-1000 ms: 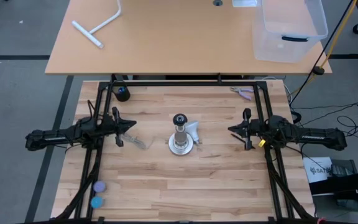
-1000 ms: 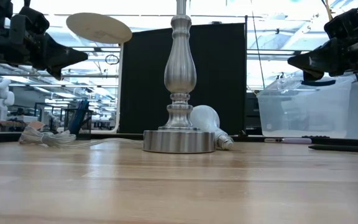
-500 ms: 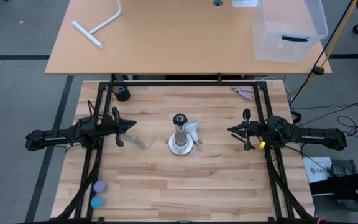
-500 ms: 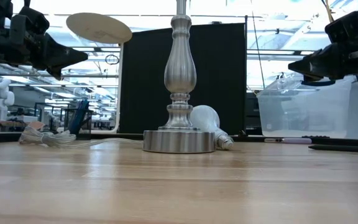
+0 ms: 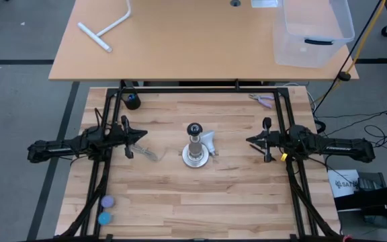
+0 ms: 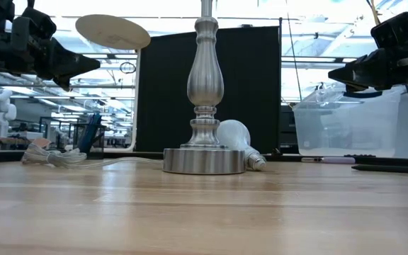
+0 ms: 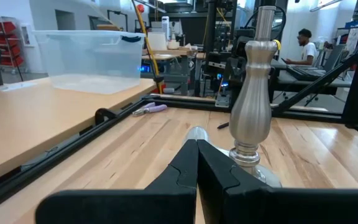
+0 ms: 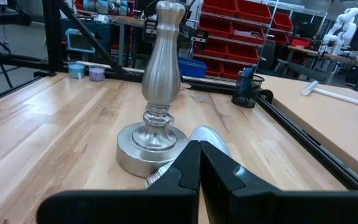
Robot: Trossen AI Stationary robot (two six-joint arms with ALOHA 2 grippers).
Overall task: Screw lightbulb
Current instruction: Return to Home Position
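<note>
Both arms hang level over my wooden desk [image 5: 180, 202], one on either side of the silvery lamp [image 5: 194, 156] that stands upright at its middle. The left gripper [image 5: 143, 136] hovers off the lamp's left side with its dark fingers [image 7: 179, 171] pressed together on nothing. My left wrist view shows them meeting in a tight seam. The right gripper [image 5: 249, 141] mirrors it on the opposite side, fingers likewise pressed together and empty, and well apart from the lamp.

The lightbulb [image 5: 209, 140] lies on its side on the desk, just beside the lamp's round base, toward the right arm and a little to the rear. In my low view its frosted globe [image 6: 234, 134] shows behind the base, with the screw end pointing right and resting on the wood. I cannot tell whether the bulb touches the base.

A pale cord [image 5: 150, 153] lies on the wood between the left gripper and the lamp. Purple-handled pliers [image 5: 264, 99] sit near the desk's rear right corner. On the tan desk [image 5: 180, 47] beyond stands a clear plastic bin [image 5: 314, 27].
</note>
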